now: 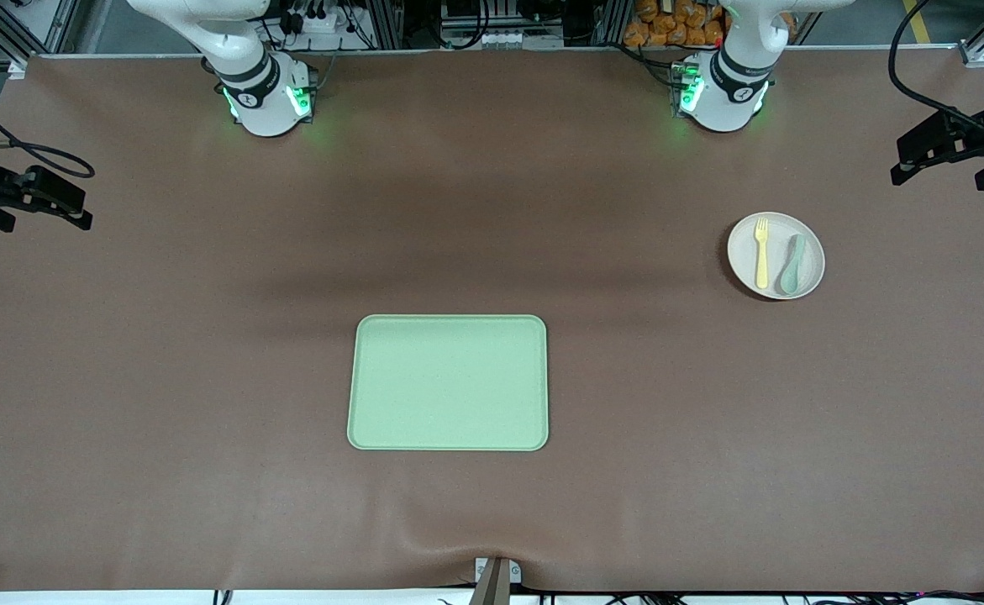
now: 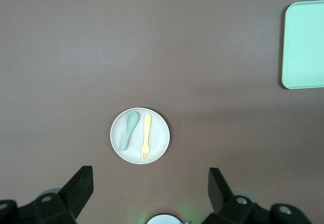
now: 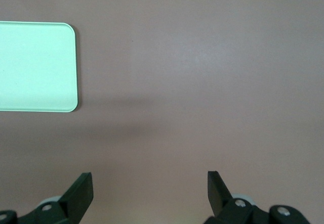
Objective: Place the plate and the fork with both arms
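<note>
Plate (image 1: 776, 255) sits toward the left arm's end of the table, holding the fork (image 1: 761, 252) and a grey-green spoon (image 1: 791, 265), well apart from the green tray (image 1: 448, 382). Left gripper (image 2: 151, 189) hangs high over the plate, jaws wide, empty. Right gripper (image 3: 150, 189) waits over bare table, jaws wide. Judgement: light, rigid, likely slippery ware. Pinch the plate's rim; pinch the fork mid-handle.

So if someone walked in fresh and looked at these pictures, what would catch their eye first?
Probably the light-green tray, lying mid-table on the brown table, nearer the front camera than anything else. Next, the cream plate toward the left arm's end, with the yellow fork and a grey-green spoon lying side by side on it. The left gripper and right gripper both wait open, high above the table.
</note>
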